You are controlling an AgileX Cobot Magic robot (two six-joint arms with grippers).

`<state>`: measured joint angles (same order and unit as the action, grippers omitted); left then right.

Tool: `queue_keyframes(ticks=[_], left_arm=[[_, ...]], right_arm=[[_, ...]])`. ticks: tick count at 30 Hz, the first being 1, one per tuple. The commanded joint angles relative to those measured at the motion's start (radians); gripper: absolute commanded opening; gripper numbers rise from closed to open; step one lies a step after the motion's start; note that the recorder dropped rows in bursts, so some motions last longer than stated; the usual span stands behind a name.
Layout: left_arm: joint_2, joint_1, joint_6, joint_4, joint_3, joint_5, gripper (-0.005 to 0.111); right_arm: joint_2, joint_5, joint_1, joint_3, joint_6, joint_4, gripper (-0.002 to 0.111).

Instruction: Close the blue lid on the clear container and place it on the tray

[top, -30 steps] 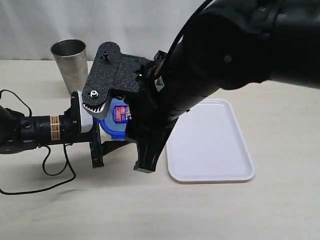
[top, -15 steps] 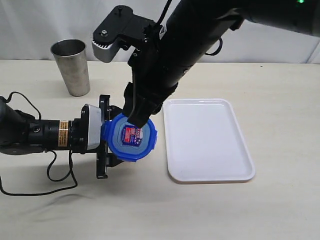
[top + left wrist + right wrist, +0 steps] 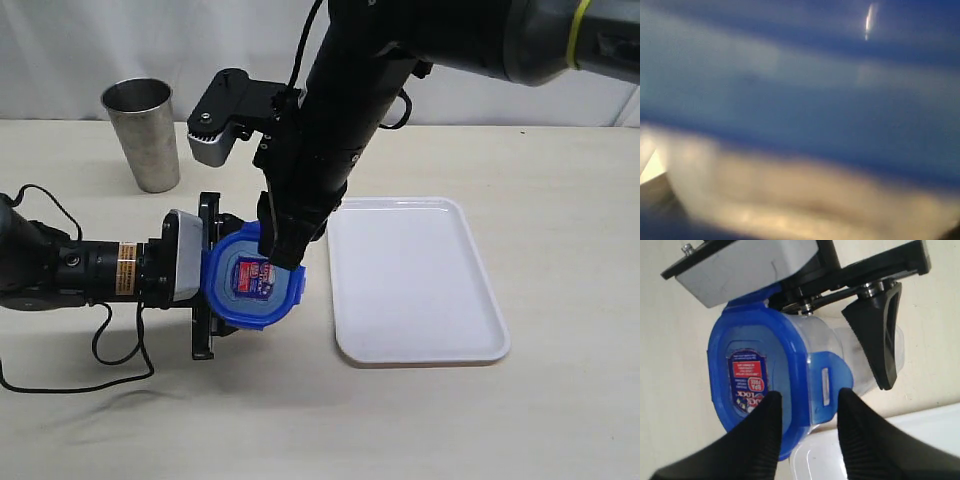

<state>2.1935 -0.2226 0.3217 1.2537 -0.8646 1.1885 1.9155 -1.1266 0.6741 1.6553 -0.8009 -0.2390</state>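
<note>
- Clamping the clear container in the left gripper, black finger flat on the clear wall. Grasped firmly, left of centre on the table.
- Seated on its mouth: blue lid, sticker facing the exterior camera, one snap tab lying along the clear wall.
- Straddling the lid's tray-side rim with the right gripper, hanging in from above. Jaws parted, one finger over the lid face, the other outside the tab. Cannot tell whether pinching or only around it.
- Sitting just left of the tray, not on it. Lid edge near the tray's left rim, with a narrow strip of table between in the exterior view.
- Showing plain white floor inside the tray's low rim.
- Room: wide table in front of the lid and tray. Crowded above and behind the lid by the right arm. Taken up on the left by the left arm and its cable.
- Standing upright at back left: steel cup, mouth up, well apart from the lid. Inside not readable.
- Contents of the clear container: cannot tell, with lid and fingers covering it.
- Left wrist view: just a blur of blue over pale, too close to read.
</note>
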Motion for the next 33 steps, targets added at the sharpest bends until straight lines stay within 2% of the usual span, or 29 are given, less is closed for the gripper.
queue_keyframes(ticks=[1,6,16,22,25,33], left_arm=[[-0.012,-0.004,-0.065,-0.041,0.001,0.033,0.0],[-0.012,-0.004,-0.12,-0.039,0.001,0.033,0.0],[-0.012,-0.004,-0.172,-0.038,0.001,0.033,0.0],[-0.012,-0.004,-0.174,-0.035,0.001,0.033,0.0],[-0.012,-0.004,-0.235,-0.049,0.001,0.033,0.0],[-0.012,0.002,-0.514,-0.128,0.001,0.033,0.0]], right_arm=[[0.042,-0.027,0.002,-0.006,-0.001,-0.041,0.032],[0.101,-0.023,0.002,-0.006,0.057,0.031,0.032],[0.149,-0.085,0.0,-0.006,0.009,-0.057,0.032],[0.123,-0.024,0.0,-0.004,0.045,0.037,0.032],[0.078,0.042,0.0,-0.004,0.098,0.115,0.032],[-0.024,0.12,-0.036,-0.004,0.199,0.143,0.032]])
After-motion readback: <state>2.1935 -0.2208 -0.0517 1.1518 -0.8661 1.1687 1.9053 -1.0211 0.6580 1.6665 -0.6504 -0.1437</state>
